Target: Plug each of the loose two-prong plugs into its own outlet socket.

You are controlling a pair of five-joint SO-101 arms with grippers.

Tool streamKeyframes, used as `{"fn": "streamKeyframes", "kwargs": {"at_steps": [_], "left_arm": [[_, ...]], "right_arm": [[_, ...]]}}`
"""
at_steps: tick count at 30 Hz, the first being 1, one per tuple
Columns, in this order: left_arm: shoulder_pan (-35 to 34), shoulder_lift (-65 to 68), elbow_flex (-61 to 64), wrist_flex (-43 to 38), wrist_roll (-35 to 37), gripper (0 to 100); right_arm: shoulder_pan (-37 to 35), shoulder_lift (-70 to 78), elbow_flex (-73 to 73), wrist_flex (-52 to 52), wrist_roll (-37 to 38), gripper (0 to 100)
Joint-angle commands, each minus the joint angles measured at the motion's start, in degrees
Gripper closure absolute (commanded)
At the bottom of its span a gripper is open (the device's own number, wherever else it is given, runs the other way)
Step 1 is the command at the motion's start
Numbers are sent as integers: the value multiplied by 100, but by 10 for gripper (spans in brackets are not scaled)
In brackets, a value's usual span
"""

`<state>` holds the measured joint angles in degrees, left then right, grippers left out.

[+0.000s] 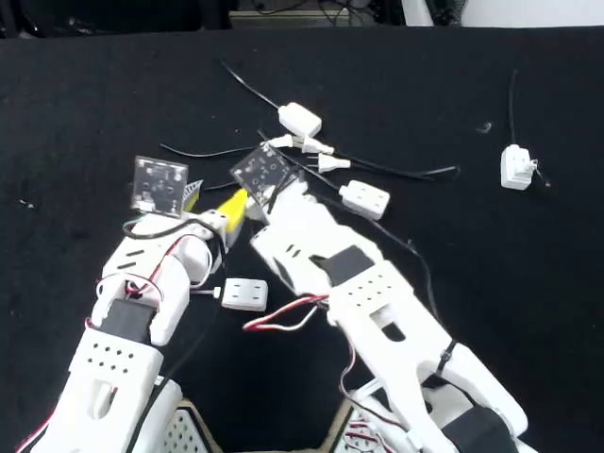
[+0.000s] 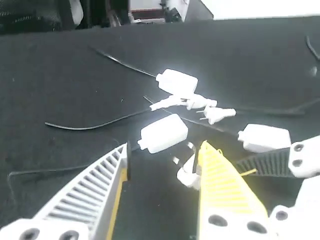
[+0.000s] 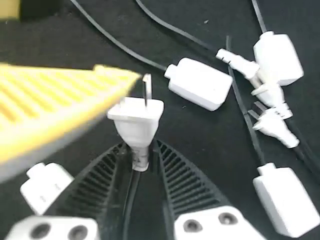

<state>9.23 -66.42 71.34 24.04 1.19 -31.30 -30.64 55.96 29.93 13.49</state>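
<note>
The right gripper, black ribbed jaws clamped on the neck of a white two-prong plastic plug, held it with the prongs pointing straight away from the wrist. Just past the prongs lay a white rectangular plastic outlet socket block, its long axis slanted across the plug's line. The left gripper stood spread, its yellow ribbed finger against the plug's head.

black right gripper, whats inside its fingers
A white two-prong plug, clamped by its neck in the black right gripper, with one prong showing. A yellow ribbed finger covers where the other prong would be.
</note>
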Motion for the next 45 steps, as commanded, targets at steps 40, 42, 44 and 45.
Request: {"fn": "streamKeyframes", "kwargs": {"at_steps": [40,42,44,45], "left_arm": [[-1305,-132,-347,580,-316,772],[-1218,-132,-365,826,-316,772],[-910,-132,-347,1152,-316,772],[-752,-132,-347,1301,-316,772]], "right_arm": [[-985,-1024,-259,1336,255,988],[-985,-1024,-259,1284,246,988],[-985,-1024,-259,1275,246,988],[-985,-1024,-259,1275,246,988]]}}
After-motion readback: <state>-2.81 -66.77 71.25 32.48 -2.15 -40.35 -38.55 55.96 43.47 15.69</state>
